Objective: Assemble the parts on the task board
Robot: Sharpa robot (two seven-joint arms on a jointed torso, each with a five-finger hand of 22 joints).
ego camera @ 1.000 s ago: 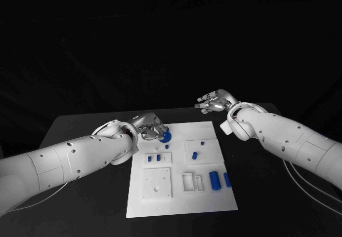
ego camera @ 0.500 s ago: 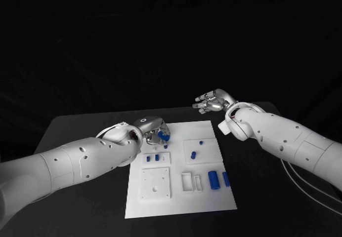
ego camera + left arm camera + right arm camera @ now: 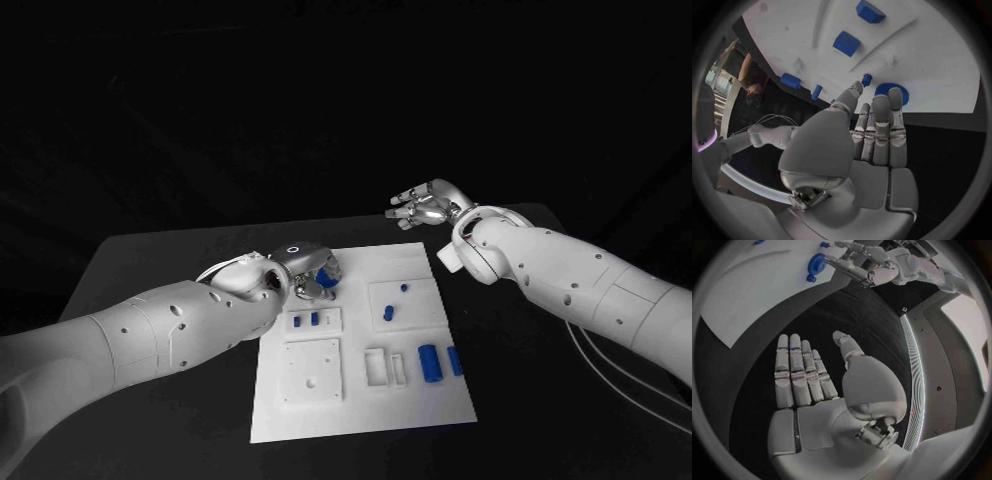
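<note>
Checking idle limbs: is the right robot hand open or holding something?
Open: the right robot hand shows a bare palm with spread fingers.

My arms (image 3: 577, 280) were smooth white shells dotted with small dark screw holes; my hands (image 3: 817, 385) were silver, with segmented fingers.

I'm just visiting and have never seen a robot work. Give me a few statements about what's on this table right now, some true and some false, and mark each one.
1. The right hand holds a blue part. False: its fingers are spread and it holds nothing.
2. The left hand is over the far left corner of the task board. True.
3. A round blue disc lies on the board at the left hand's fingertips. True.
4. The task board is black. False: it is white, and the table is black.
5. The right hand rests on the board. False: it is beyond the board's far right corner.
</note>
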